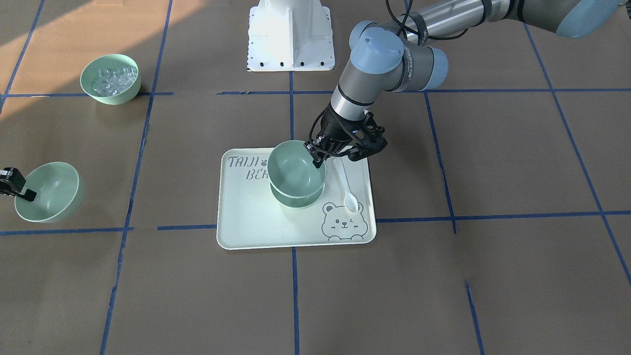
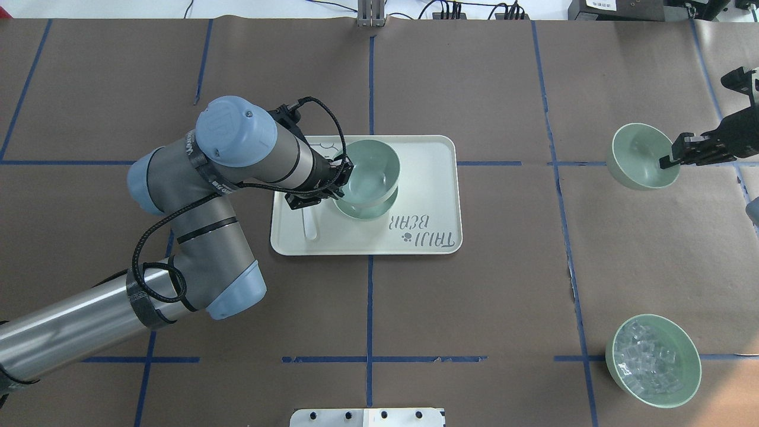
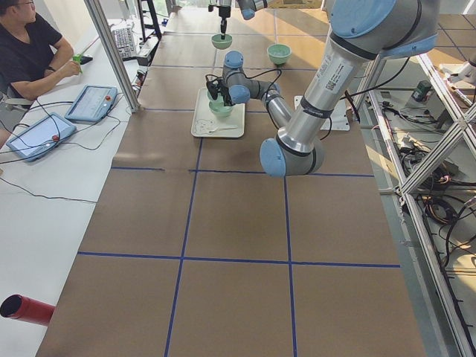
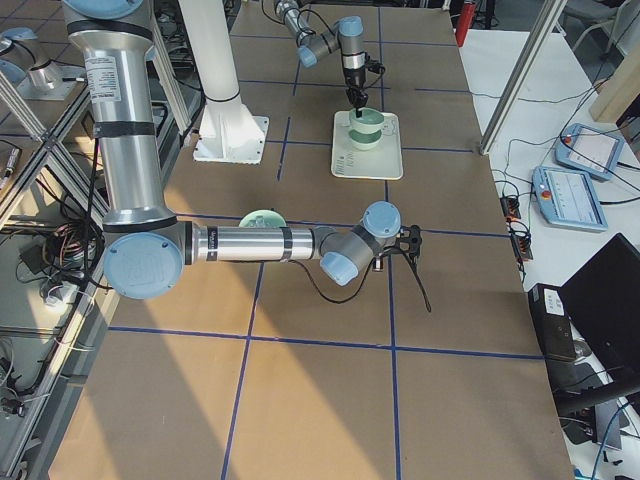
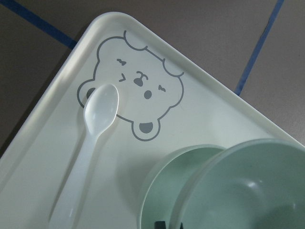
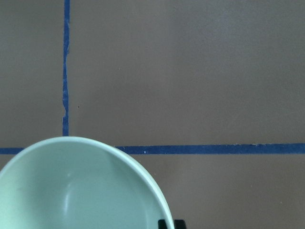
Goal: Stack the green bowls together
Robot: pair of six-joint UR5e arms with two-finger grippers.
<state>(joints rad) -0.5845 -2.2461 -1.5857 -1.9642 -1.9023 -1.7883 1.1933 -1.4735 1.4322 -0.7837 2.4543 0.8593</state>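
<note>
A white tray (image 1: 246, 222) lies mid-table with one green bowl (image 1: 300, 198) standing on it. My left gripper (image 1: 318, 157) is shut on the rim of a second green bowl (image 1: 293, 167), holding it slightly tilted just over the first. I cannot tell whether the two touch. The left wrist view shows the held bowl (image 5: 248, 186) overlapping the lower bowl (image 5: 164, 191). My right gripper (image 2: 667, 161) is shut on the rim of a third green bowl (image 2: 639, 155), tilted, off the tray on the robot's right. That bowl also shows in the right wrist view (image 6: 76, 186).
A white plastic spoon (image 1: 345, 185) lies on the tray beside the bowls, near the printed bear. A green bowl of clear cubes (image 2: 652, 362) stands near the robot's base on its right. Blue tape lines cross the brown table.
</note>
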